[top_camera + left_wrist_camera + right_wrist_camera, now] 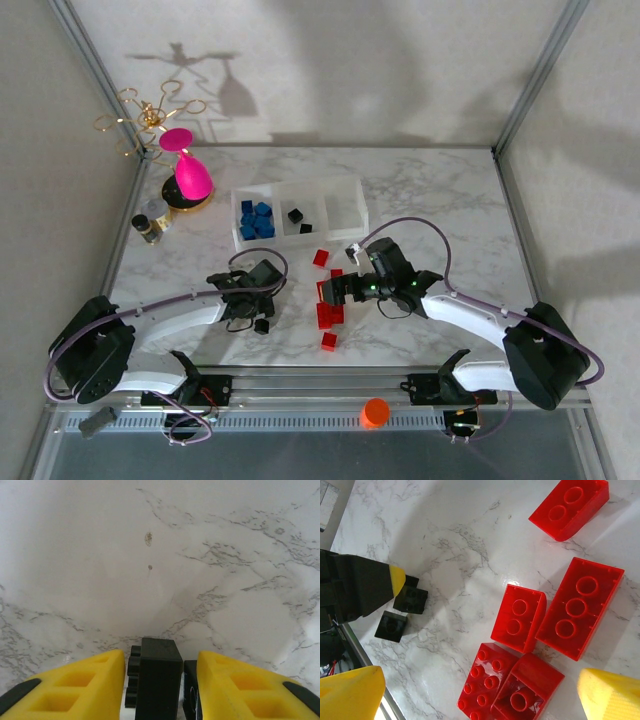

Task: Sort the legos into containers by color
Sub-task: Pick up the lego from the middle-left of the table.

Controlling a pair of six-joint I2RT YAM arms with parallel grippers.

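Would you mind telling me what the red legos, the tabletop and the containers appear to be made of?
The red legos look like hard moulded plastic, glossy, with crisp studs and highlights. The tabletop looks like marble or a marble-patterned laminate: white, grey-veined, slightly reflective. The containers seem to be thin translucent plastic, with milky, see-through walls.

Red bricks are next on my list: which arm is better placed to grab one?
Right: the right end effector, open, hovers over the red bricks; the left end effector straddles a black brick.
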